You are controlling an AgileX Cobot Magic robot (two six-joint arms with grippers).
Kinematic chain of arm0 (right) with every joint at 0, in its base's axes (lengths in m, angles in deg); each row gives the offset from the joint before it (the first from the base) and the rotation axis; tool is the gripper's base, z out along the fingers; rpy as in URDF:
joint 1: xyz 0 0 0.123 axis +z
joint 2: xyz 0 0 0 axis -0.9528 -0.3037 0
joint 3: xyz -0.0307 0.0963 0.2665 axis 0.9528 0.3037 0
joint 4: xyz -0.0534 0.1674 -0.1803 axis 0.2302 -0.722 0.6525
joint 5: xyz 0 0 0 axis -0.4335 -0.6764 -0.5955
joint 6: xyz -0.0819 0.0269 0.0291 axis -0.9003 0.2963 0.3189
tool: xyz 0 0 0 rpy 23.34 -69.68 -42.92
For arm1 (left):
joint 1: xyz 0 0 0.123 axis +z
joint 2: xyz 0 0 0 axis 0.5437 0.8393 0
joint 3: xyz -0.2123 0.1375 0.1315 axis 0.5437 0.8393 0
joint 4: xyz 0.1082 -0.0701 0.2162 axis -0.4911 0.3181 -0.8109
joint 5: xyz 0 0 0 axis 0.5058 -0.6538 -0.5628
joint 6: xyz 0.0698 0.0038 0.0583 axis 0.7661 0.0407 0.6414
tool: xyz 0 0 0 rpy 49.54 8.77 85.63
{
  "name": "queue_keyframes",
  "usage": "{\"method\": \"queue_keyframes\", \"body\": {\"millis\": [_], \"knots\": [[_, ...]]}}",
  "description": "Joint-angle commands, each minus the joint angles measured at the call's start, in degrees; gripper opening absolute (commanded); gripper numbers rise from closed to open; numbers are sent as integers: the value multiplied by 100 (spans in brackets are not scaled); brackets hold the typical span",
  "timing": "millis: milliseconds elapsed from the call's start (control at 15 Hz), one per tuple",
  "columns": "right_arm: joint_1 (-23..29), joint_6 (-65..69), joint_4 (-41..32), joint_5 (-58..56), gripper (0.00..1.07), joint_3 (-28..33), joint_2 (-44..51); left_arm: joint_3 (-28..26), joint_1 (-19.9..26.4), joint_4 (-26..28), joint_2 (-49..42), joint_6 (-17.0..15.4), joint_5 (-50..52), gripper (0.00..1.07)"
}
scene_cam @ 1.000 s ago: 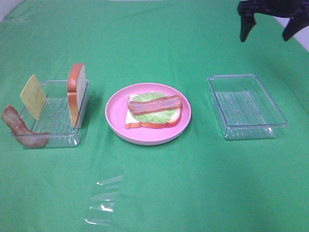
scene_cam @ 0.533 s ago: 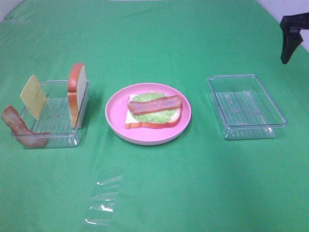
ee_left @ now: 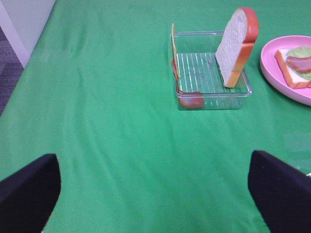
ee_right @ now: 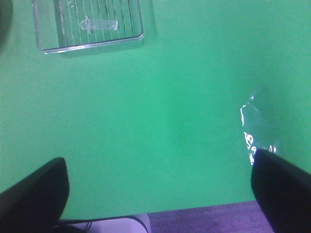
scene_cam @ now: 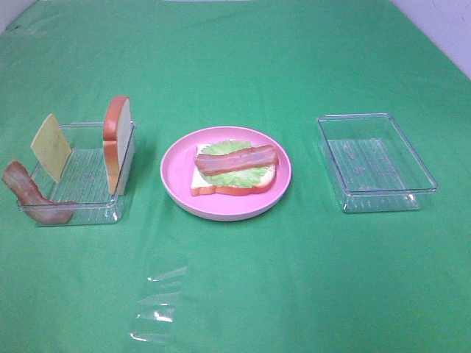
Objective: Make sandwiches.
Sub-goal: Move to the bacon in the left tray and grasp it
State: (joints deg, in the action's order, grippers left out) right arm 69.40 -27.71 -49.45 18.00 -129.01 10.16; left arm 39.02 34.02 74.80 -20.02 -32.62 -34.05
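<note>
Two hands were seen only from their own wrist cameras. The left hand (ee_left: pixel 155 194) hung above the cloth (scene_cam: pixel 309 73) with its dark fingers (ee_left: pixel 29 189) spread wide and nothing between them, facing the left tray (scene_cam: pixel 85 176) from some way off. The right hand (ee_right: pixel 158 194) was likewise wide open and holding nothing, hanging over green cloth near the edge of the desk (scene_cam: pixel 294 279).

Between the two trays sat the plate (scene_cam: pixel 176 176), round, pink and glossy. The sandwich (scene_cam: pixel 234 169) lay on it, part built: a white slice with an orange-brown crust at the bottom, ruffled green lettuce (scene_cam: pixel 228 179) on that, and a reddish-brown wavy strip (scene_cam: pixel 235 158) across the top. The left tray, clear plastic with a ribbed floor, held the spare parts. A bread slice (scene_cam: pixel 116 143) stood on edge, leaning against the wall nearest the plate. A thin yellow square of cheese (scene_cam: pixel 50 147) leaned tilted at the opposite wall. A bacon strip (scene_cam: pixel 29 195) draped over the front corner, one end hanging outside the rim. The right tray (scene_cam: pixel 375 162), the same clear rectangular kind, sat well apart on the other side of the plate. A crinkled clear film (scene_cam: pixel 156 305) lay flat on the cloth in front of the plate, glinting. Nothing stood over the plate or the trays. The cloth was smooth, with soft folds.
</note>
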Motion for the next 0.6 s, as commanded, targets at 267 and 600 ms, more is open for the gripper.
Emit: {"method": "queue_keyframes", "body": {"millis": [267,600], "knots": [[6,69,-23,-86,98,1553,3128,17,0,11,-86,6,29,100],[6,52,-6,-298,98,1942,4750,17,0,11,-86,-11,29,100]]}}
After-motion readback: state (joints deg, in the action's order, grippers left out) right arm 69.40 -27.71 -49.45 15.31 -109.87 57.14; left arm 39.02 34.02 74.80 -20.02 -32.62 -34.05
